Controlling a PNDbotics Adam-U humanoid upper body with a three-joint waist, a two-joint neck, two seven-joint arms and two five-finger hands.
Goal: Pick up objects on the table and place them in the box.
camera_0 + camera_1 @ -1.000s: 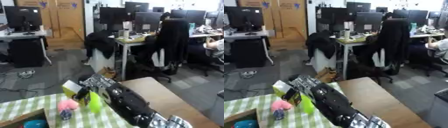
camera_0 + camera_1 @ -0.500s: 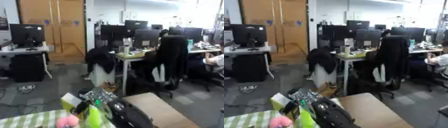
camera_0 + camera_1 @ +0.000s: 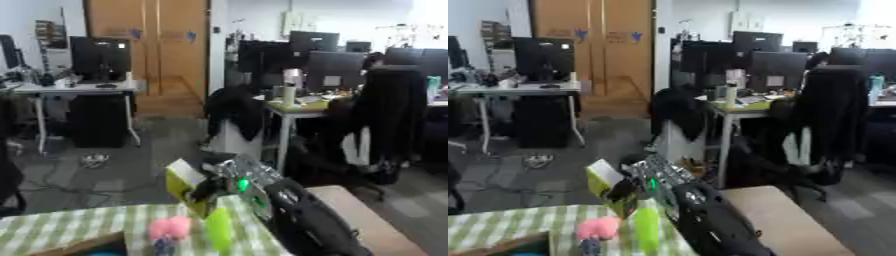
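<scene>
Green-and-white checked cloth covers the table point(image 3: 61, 230), of which only the far strip is seen along the bottom of both views; the camera is tilted up toward an office of desks, monitors and chairs. A black robot arm enters from the lower right and reaches up and left across the table's far right corner, ending in the right hand point(image 3: 229, 176), which shows a green light on its back. A yellow-green box-shaped object point(image 3: 185, 181) with a white top face is seen at the left side of this hand; the fingers seem curled against it, so it is judged to be held, though the blur leaves the contact unclear. Just nearer, a pink fluffy object point(image 3: 169, 228) with something dark blue below it stands beside an upright green object point(image 3: 219, 235). At the bottom left edge a brown rim with a blue patch inside it is taken to be the box point(image 3: 92, 245), near the pink object. The left hand is not seen in either view.

The step in hand is judged to be the carrying of the yellow-green object. The next move calls for the hand to be brought near and left until it is over the box, clear of the pink and green objects, before the fingers are released.
</scene>
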